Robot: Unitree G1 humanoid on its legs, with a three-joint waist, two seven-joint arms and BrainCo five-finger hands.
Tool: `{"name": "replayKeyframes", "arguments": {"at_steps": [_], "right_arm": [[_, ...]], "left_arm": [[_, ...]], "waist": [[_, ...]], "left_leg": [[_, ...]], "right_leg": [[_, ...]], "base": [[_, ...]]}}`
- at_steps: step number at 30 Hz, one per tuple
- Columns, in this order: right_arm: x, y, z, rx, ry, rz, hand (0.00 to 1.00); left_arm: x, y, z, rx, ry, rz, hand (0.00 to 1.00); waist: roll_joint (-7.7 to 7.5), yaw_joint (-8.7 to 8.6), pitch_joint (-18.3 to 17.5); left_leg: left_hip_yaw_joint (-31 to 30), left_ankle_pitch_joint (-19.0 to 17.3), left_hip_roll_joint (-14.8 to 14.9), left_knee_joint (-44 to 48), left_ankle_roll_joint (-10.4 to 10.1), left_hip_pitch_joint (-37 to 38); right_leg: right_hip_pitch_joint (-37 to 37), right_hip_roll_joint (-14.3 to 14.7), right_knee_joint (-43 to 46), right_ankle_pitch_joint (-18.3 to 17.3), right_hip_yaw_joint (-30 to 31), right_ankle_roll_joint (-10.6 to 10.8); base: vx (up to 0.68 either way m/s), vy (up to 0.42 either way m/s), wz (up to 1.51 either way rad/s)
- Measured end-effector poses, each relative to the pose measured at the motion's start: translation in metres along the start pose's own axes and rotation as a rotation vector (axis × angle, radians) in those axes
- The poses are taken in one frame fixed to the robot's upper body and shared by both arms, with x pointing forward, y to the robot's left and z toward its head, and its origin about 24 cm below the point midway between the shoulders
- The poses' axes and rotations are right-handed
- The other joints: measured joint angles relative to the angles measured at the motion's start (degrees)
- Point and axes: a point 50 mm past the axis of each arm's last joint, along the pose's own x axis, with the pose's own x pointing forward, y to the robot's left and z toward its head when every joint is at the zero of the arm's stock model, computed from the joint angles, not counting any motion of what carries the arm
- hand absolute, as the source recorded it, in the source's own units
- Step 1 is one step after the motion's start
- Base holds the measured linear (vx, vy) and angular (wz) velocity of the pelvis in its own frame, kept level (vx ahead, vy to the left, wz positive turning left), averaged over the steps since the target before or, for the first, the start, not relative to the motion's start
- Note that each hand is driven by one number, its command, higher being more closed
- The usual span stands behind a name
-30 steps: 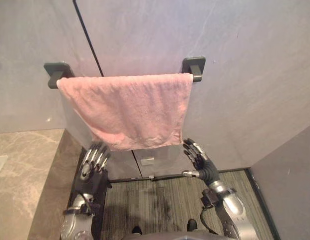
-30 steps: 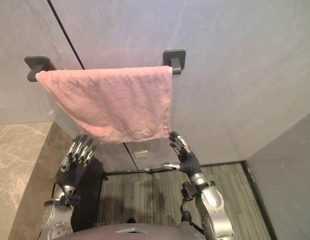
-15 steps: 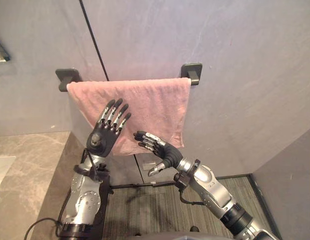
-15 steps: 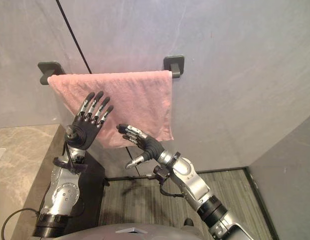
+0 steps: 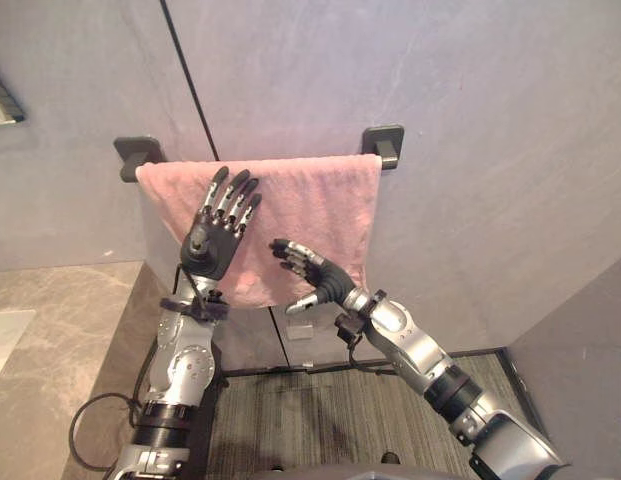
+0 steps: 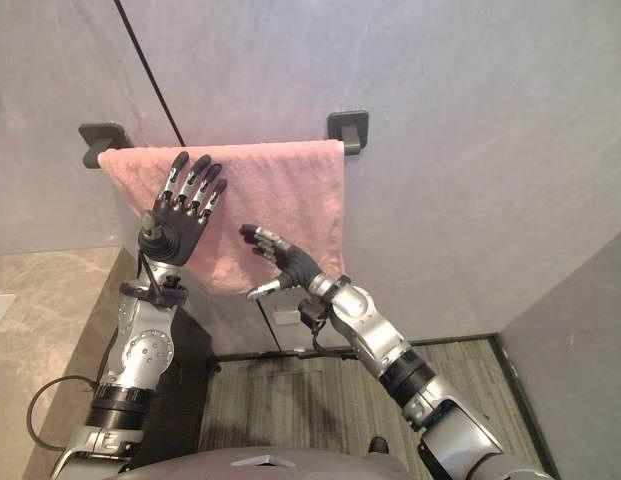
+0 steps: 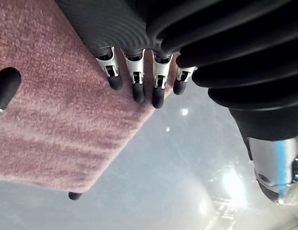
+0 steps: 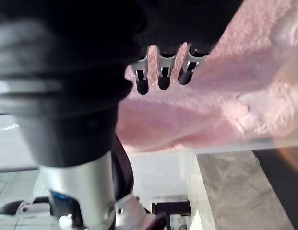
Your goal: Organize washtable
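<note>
Room: a grey panelled wall [image 5: 470,120] with a dark vertical seam [image 5: 190,90]; a marbled counter [image 5: 50,320] at the near left and a striped floor [image 5: 320,420] below.
Towel bar: fixed across the wall on a dark left bracket [image 5: 137,155] and a dark right bracket [image 5: 384,143].
Pink towel [image 5: 320,200]: draped over the bar and spanning it from bracket to bracket. Its lower edge hangs unevenly, lower toward the left and middle than at the right.
Left hand [image 5: 215,235]: raised in front of the towel's left half, the dark palm toward the camera.
Left fingers [image 7: 158,91]: straight and fanned, tips pointing up toward the bar, with the thumb [image 7: 5,86] held well apart. They grip nothing. The left wrist view shows them laid over the cloth [image 7: 57,124], but whether they touch it cannot be told.
Left arm: upright from the near left, the forearm almost vertical.
Right hand [image 5: 312,278]: in front of the towel's lower middle, just right of the left hand and lower.
Right fingers [image 8: 163,76]: stretched out and slightly spread, pointing left toward the cloth [image 8: 201,110], thumb out below them. Nothing is held, and contact with the towel cannot be made out.
Right arm: reaches in from the near right, slanting up and to the left.
</note>
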Motion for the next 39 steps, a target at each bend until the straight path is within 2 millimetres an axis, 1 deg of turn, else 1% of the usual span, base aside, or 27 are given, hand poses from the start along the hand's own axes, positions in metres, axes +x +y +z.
{"name": "replayKeyframes", "arguments": {"at_steps": [2,4,5,7,12,14,17,19,21,24,26,28,29,31,32,34,35,36,38,39], "right_arm": [[0.005,-0.006,0.001,0.002,0.001,-0.035,0.0],[0.012,-0.016,0.003,0.013,0.003,-0.107,0.0],[0.012,-0.017,0.003,0.014,0.002,-0.113,0.0],[0.014,-0.027,0.006,0.008,0.002,-0.166,0.0],[0.01,-0.05,0.02,0.018,-0.048,-0.296,0.0],[0.01,-0.062,0.032,0.017,-0.089,-0.345,0.0],[0.007,-0.068,0.037,0.025,-0.115,-0.37,0.0],[0.003,-0.067,0.041,0.029,-0.144,-0.372,0.0],[-0.005,-0.065,0.042,0.059,-0.176,-0.379,0.0],[-0.025,-0.072,0.038,0.072,-0.191,-0.423,0.0],[-0.033,-0.075,0.036,0.073,-0.187,-0.444,0.0],[-0.044,-0.076,0.028,0.088,-0.177,-0.468,0.0],[-0.047,-0.077,0.025,0.093,-0.171,-0.475,0.0],[-0.06,-0.077,0.014,0.106,-0.14,-0.501,0.0],[-0.063,-0.076,0.013,0.107,-0.14,-0.504,0.0],[-0.073,-0.071,0.01,0.112,-0.142,-0.505,0.0],[-0.078,-0.072,0.007,0.118,-0.135,-0.522,0.0],[-0.081,-0.073,0.004,0.123,-0.129,-0.534,0.0],[-0.094,-0.075,-0.005,0.143,-0.104,-0.581,0.0],[-0.097,-0.075,-0.007,0.151,-0.099,-0.594,0.0]], "left_arm": [[0.002,0.002,-0.002,0.002,0.005,0.014,0.0],[0.006,0.007,-0.004,0.005,0.013,0.041,0.0],[0.007,0.008,-0.004,0.006,0.013,0.043,0.0],[0.011,0.013,-0.006,0.007,0.021,0.072,0.0],[0.012,0.016,-0.006,0.013,0.026,0.093,0.0],[0.012,0.018,-0.002,0.03,0.029,0.092,0.0],[0.012,0.021,0.001,0.04,0.021,0.098,0.0],[0.01,0.024,0.004,0.047,0.014,0.109,0.0],[0.002,0.029,0.005,0.055,0.014,0.137,0.0],[-0.016,0.039,0.004,0.073,0.04,0.204,0.0],[-0.025,0.045,0.002,0.082,0.064,0.242,0.0],[-0.045,0.057,-0.004,0.1,0.119,0.321,0.0],[-0.051,0.06,-0.005,0.102,0.134,0.341,0.0],[-0.066,0.066,-0.011,0.105,0.18,0.396,0.0],[-0.07,0.067,-0.012,0.102,0.189,0.408,0.0],[-0.086,0.071,-0.013,0.113,0.217,0.458,0.0],[-0.095,0.073,-0.016,0.11,0.235,0.491,0.0],[-0.099,0.074,-0.018,0.107,0.247,0.506,0.0],[-0.118,0.077,-0.029,0.082,0.301,0.57,0.0],[-0.123,0.078,-0.032,0.075,0.315,0.587,0.0]], "waist": [[-0.02,0.08,0.01],[0.01,0.32,0.07],[0.02,0.36,0.08],[0.01,0.69,0.21],[0.1,1.27,0.78],[0.18,1.27,1.81],[0.05,1.25,2.37],[0.04,1.24,2.84],[0.04,1.17,2.84],[0.03,1.01,2.84],[0.03,0.83,2.84],[0.02,0.35,2.84],[0.02,0.19,2.84],[0.02,0.07,2.83],[0.02,0.07,2.84],[0.01,-0.07,2.84],[0.01,-0.1,2.84],[0.01,-0.08,2.84],[-0.01,-0.15,2.83],[-0.01,-0.16,2.83]], "left_leg": [[-0.21,0.0,0.0,0.22,0.0,-0.19],[-0.39,0.0,0.03,0.52,0.0,-1.06],[-0.41,0.0,0.03,0.54,0.0,-1.3],[-0.49,0.04,0.04,0.58,-0.03,-1.88],[-0.5,0.06,0.05,0.58,-0.05,-2.14],[-0.52,0.08,0.06,0.6,-0.07,-2.18],[-0.5,0.08,0.05,0.59,-0.07,-2.37],[-0.5,0.07,0.04,0.58,-0.06,-2.51],[-0.48,0.07,0.05,0.58,-0.06,-2.88],[-0.44,0.07,0.04,0.58,-0.06,-2.99],[-0.41,0.07,0.04,0.58,-0.06,-2.96],[-0.3,0.06,0.1,0.58,-0.05,-2.66],[-0.28,0.05,0.12,0.58,-0.04,-2.54],[-0.18,-0.02,0.18,0.56,-0.02,-2.11],[-0.2,-0.03,0.2,0.56,0.0,-2.12],[-0.12,-0.04,0.26,0.53,0.0,-2.13],[0.05,-0.05,0.28,0.47,-0.01,-2.1],[0.1,-0.05,0.29,0.46,-0.01,-2.08],[0.09,-0.04,0.29,0.36,-0.01,-2.04],[0.1,-0.04,0.29,0.35,-0.01,-2.04]], "right_leg": [[-0.25,-0.02,0.0,0.05,-0.05,-0.06],[-0.64,-0.01,0.0,0.12,-0.07,-0.16],[-0.74,-0.02,0.0,0.13,-0.08,-0.17],[-1.25,-0.03,-0.01,0.24,-0.16,-0.26],[-1.7,-0.02,0.0,0.26,-0.16,-0.27],[-1.82,-0.01,-0.01,0.28,-0.18,-0.28],[-2.02,-0.02,-0.02,0.27,-0.18,-0.28],[-2.16,-0.02,-0.02,0.27,-0.18,-0.28],[-2.52,0.0,-0.02,0.27,-0.16,-0.28],[-2.68,0.01,-0.02,0.27,-0.13,-0.28],[-2.68,0.01,-0.02,0.28,-0.07,-0.28],[-2.46,0.07,-0.02,0.28,0.06,-0.28],[-2.36,0.09,-0.03,0.27,0.08,-0.28],[-1.98,0.15,-0.04,0.27,0.2,-0.28],[-2.0,0.17,-0.05,0.27,0.2,-0.28],[-2.03,0.24,-0.05,0.26,0.34,-0.29],[-2.03,0.31,-0.06,0.26,0.44,-0.29],[-2.04,0.31,-0.06,0.26,0.36,-0.28],[-2.24,0.3,-0.06,0.26,0.12,-0.26],[-2.26,0.3,-0.06,0.26,0.1,-0.25]], "base": [[0.0,-0.005,0.06],[-0.02,0.001,0.01],[-0.04,0.005,0.02],[0.0,0.0,0.0],[0.0,0.0,0.0],[0.0,0.0,0.0],[0.0,0.0,0.0],[0.0,0.0,0.0],[0.0,0.0,0.0],[0.0,0.0,0.0],[0.0,0.0,0.0],[0.0,0.0,0.0],[0.0,0.0,0.0],[0.0,0.0,0.0],[0.0,0.0,0.0],[-0.01,-0.001,-0.03],[-0.01,-0.001,-0.05],[0.0,0.0,0.0],[0.0,0.0,0.0],[0.0,0.0,0.0]]}}
